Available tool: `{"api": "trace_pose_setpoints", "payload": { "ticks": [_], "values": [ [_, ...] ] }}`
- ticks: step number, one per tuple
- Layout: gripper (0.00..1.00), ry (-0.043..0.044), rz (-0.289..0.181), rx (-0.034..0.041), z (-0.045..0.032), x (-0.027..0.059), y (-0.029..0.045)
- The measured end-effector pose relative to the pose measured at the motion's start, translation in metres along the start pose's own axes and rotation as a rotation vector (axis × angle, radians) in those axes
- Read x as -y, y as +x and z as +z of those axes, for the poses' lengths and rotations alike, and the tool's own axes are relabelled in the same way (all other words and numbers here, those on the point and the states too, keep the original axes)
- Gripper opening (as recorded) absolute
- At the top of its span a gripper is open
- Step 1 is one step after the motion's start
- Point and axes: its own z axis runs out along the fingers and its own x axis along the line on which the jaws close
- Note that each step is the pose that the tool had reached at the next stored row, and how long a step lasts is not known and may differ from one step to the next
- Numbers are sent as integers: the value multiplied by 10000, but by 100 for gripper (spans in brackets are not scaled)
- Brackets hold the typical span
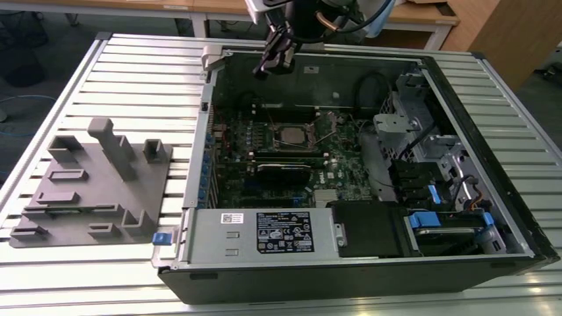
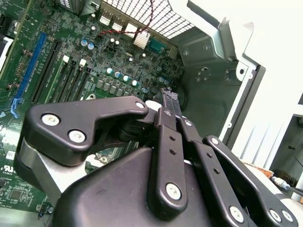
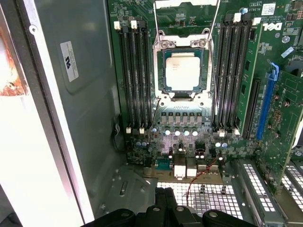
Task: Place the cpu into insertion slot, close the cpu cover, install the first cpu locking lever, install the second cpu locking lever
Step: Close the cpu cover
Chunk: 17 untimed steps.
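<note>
Silver-grey cpu (image 3: 183, 71) seated in insertion slot (image 3: 163, 103), cpu cover (image 3: 161, 71) open; gripper (image 2: 170, 98) apart, jaws pressed together, holding nothing.

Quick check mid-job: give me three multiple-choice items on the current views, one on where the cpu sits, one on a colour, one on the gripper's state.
1. Where is the cpu? A on the grey fixture block; B in the insertion slot; C on the table.
2. The long card slot with a coloured body is: A red; B blue; C yellow.
3. The gripper is: A shut, empty; B wide open; C shut on the cpu.
Key: 1 B, it lies flat inside the socket rim. 2 B, blue in the first wrist view. 3 A, its fingers meet with nothing between.
</note>
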Motion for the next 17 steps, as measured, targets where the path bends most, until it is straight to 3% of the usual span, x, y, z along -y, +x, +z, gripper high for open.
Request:
{"api": "trace_pose_setpoints", "payload": {
  "ticks": [17],
  "values": [
    [11, 0, 0, 0, -59, 30, 6]
  ]
}}
